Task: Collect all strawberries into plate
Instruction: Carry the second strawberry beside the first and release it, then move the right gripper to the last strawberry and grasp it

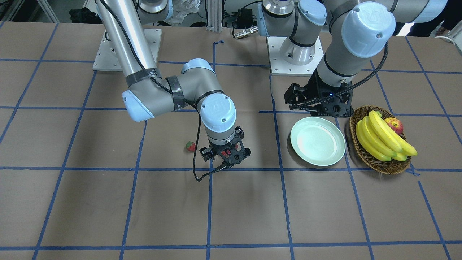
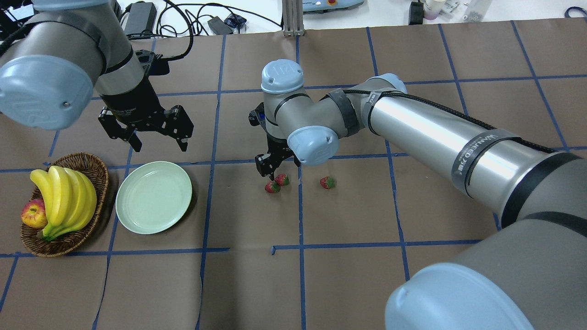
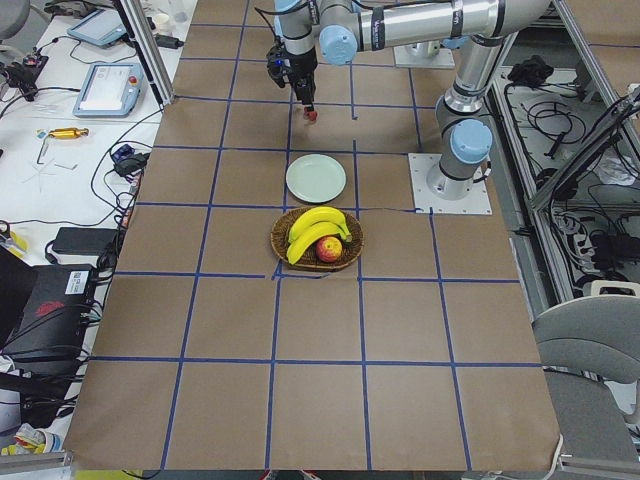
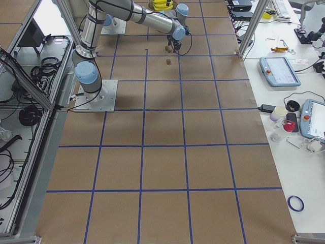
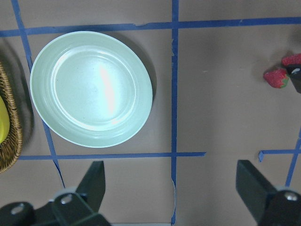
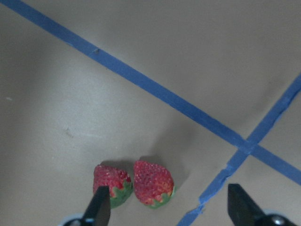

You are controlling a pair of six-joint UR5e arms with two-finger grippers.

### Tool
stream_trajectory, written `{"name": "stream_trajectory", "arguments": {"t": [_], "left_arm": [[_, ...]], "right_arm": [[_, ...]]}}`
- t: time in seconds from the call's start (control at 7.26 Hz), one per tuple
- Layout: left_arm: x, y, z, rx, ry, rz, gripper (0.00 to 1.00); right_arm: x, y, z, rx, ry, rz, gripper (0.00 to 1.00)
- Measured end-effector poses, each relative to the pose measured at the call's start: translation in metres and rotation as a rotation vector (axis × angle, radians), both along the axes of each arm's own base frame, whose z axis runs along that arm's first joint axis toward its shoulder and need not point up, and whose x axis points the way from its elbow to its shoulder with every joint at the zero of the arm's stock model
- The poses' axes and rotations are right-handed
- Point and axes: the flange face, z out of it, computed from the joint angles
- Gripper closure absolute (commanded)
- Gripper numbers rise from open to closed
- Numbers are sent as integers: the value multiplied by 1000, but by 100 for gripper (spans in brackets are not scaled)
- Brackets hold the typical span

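**Right gripper lowered over two strawberries; plate unfilled**

Three strawberries [image 2: 282, 179] lie on the brown paper-covered table [image 2: 348, 220], all of them well apart from the plate [image 2: 153, 197]. Two sit side by side, touching or very nearly so, just beside a crossing of blue tape lines [image 2: 300, 206]. The third strawberry [image 2: 327, 183] lies alone on the far side of that tape line from the pair, farther still from the plate.

The right gripper [image 1: 225, 153] points straight down, low over the pair, with its jaws spread wide and nothing held between them. In the right wrist view, one fingertip [image 6: 99, 207] overlaps the lower edge of one berry [image 6: 112, 181], while the neighbouring berry [image 6: 153, 182] lies in the gap between the two fingers. Whether that fingertip touches the fruit cannot be told from these views.

The left gripper [image 2: 160, 146] hangs above the table near the plate, likewise spread open and carrying nothing. Its wrist camera looks down on the plate's pale green surface and catches the strawberry pair at the edge of the view.

The plate rests flat on the table, between the strawberries and a woven wicker basket [image 2: 94, 160], and just beside the basket. The basket holds a bunch of yellow bananas [image 2: 64, 192] and a red-yellow apple [image 2: 33, 214].
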Motion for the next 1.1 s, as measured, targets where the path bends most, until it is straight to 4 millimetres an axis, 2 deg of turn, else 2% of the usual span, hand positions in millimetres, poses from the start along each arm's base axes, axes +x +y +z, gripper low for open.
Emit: {"name": "stream_trajectory", "arguments": {"t": [0.14, 0.28, 0.41, 0.55, 0.96, 1.1], "left_arm": [[0, 0, 0, 1, 0, 0, 0], [0, 0, -1, 2, 2, 0, 0], [-1, 0, -1, 2, 4, -1, 0], [-2, 0, -2, 4, 4, -3, 0], [-13, 4, -5, 11, -1, -13, 0], [-14, 5, -6, 11, -3, -1, 0]], "right_arm": [[-10, -3, 24, -42, 17, -6, 0], [-25, -5, 37, -62, 51, -3, 0], [-37, -5, 39, -51, 75, 18, 0], [-45, -1, 30, -25, 92, 45, 0], [-64, 25, -16, 66, 150, 180, 1], [-67, 30, -25, 82, 157, 200, 17]]}}
